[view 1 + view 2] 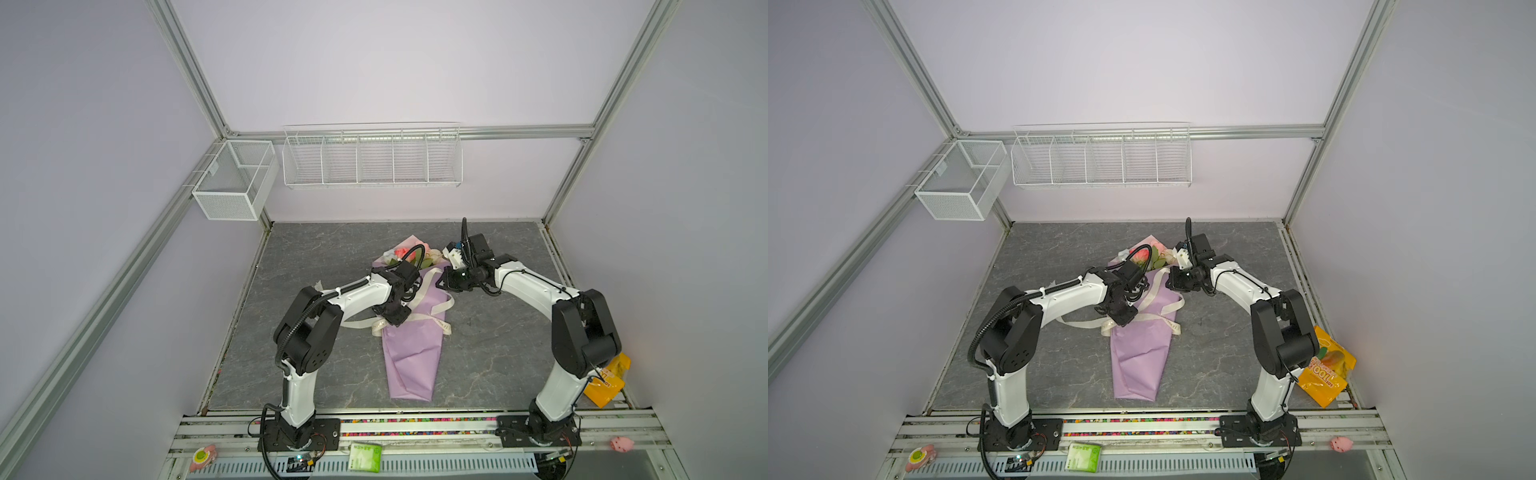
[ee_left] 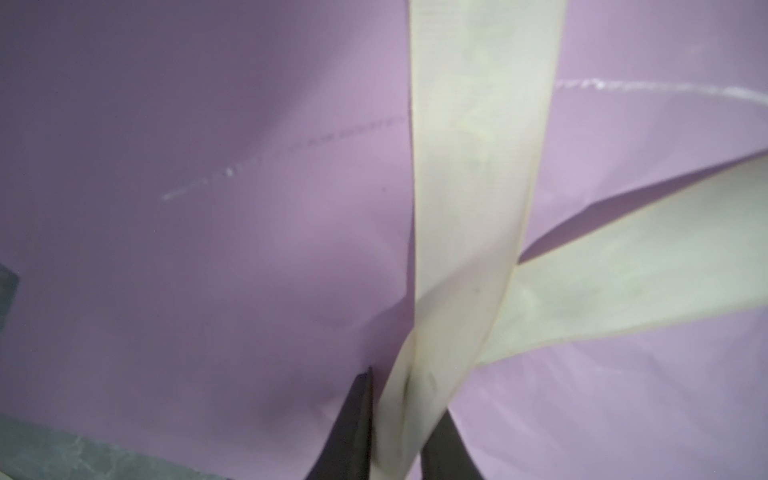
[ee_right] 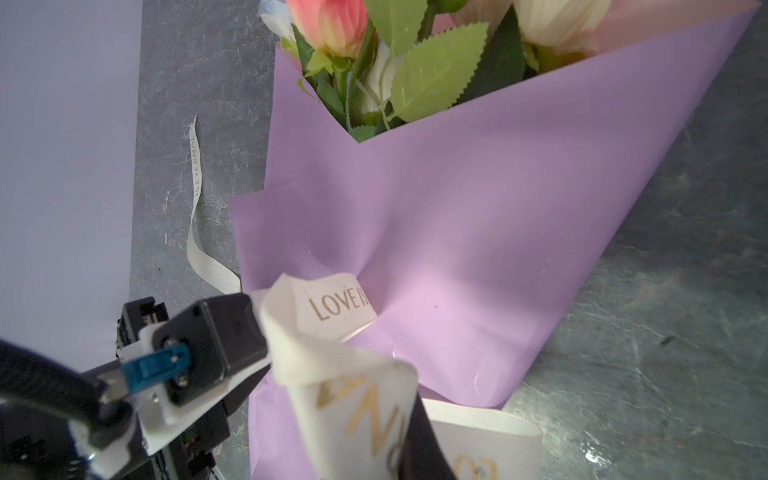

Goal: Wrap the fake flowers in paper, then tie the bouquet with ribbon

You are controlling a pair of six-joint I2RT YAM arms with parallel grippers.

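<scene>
The bouquet of fake flowers (image 1: pixel 409 254) lies on the table, its heads poking out of the far end of the lilac paper wrap (image 1: pixel 409 357), so the wrapping looks done; the cream ribbon (image 1: pixel 437 319) crosses the wrap at its middle, with one slack loop arching over the wrap's upper half and a loose tail trailing off the wrap's left edge; no tight knot or bow shows, so I judge the tying begun but not finished, with the cinching and the bow left to do.

The left gripper (image 1: pixel 395 319) sits at the wrap's left edge, at the crossing; in its wrist view the fingers (image 2: pixel 357 428) stand narrow with a ribbon strand pinched between them; the right gripper (image 1: pixel 444 283) hovers over the wrap's right edge near the flowers, closed on the ribbon loop.

The table (image 1: pixel 498 340) under the wrap is grey and marbled; pale lilac walls and an aluminium frame stand around it; on the wall behind the wrap hangs a wire rack (image 1: pixel 372 162), and on the left wall a mesh box (image 1: pixel 232 185); a yellow packet (image 1: pixel 604 384) lies well off to the wrap's right.
</scene>
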